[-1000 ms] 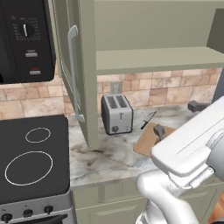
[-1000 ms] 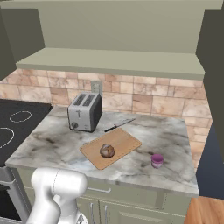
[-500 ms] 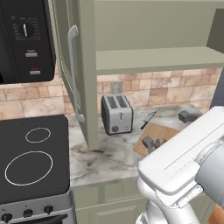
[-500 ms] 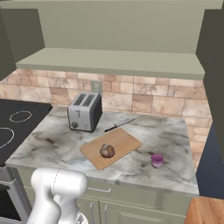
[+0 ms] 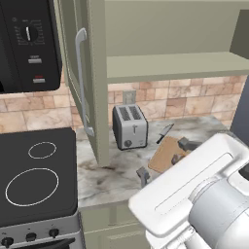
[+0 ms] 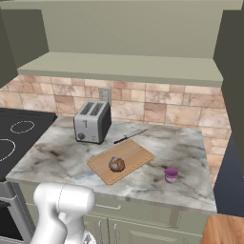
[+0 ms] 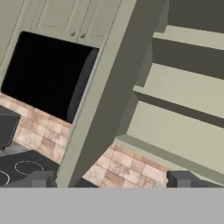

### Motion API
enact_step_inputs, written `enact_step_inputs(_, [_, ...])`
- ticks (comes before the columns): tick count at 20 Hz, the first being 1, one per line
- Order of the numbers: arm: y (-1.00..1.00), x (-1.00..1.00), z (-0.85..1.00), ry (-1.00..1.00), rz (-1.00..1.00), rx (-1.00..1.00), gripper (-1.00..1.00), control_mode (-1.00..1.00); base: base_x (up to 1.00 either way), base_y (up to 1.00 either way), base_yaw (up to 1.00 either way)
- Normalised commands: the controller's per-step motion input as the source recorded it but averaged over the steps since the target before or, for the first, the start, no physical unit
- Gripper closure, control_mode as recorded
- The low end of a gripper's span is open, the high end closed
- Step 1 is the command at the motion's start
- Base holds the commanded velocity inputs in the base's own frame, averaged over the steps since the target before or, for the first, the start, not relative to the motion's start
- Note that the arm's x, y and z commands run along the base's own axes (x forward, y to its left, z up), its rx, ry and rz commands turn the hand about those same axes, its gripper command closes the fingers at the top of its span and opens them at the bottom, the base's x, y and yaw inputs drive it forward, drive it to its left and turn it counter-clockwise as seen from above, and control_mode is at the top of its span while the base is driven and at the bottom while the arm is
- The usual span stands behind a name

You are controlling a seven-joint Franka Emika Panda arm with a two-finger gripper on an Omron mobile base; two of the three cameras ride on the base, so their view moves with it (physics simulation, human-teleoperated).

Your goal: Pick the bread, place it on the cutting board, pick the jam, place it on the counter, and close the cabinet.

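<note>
In your left base view the robot's white arm covers most of the flat light-brown wooden cutting board (image 5: 164, 151), leaving you one corner; the brown roll and purple jar are behind the arm there; the black microwave (image 5: 26, 46) is cut by the top and left edges; in your hand view the sage-green cabinet door (image 7: 114, 87) hides part of the microwave, and the grey fingertips (image 7: 39, 178) barely clear the bottom band.

Backsplash (image 6: 157, 110) is tan/pink stone brick with a wall outlet (image 6: 105, 96) behind the silver toaster (image 6: 92, 122). Black microwave (image 5: 26, 44) hangs over a black stove top (image 5: 36, 175) with white burner rings. Sage lower cupboards (image 6: 143, 228) below. Wood floor (image 6: 226, 229) at lower right. Light is flat and even.
</note>
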Motion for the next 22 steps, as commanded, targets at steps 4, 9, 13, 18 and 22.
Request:
enact_step_inputs(4, [0.23, 0.0, -0.12, -0.08, 0.0, 0.0, -1.0, -1.0, 0.0, 0.0, 0.0])
enact_step_inputs(9, [0.18, 0.0, -0.06, -0.1, 0.0, 0.0, -1.0, -1.0, 0.0, 0.0, 0.0])
enact_step_inputs(13, [0.19, 0.0, -0.11, -0.11, 0.0, 0.0, -1.0, -1.0, 0.0, 0.0, 0.0])
enact_step_inputs(18, [0.23, 0.05, -0.17, -0.1, 0.0, -0.01, -1.0, -1.0, 0.0, 0.0, 0.0])
enact_step_inputs(22, [0.24, 0.06, -0.16, -0.1, 0.0, -0.02, -1.0, -1.0, 0.0, 0.0, 0.0])
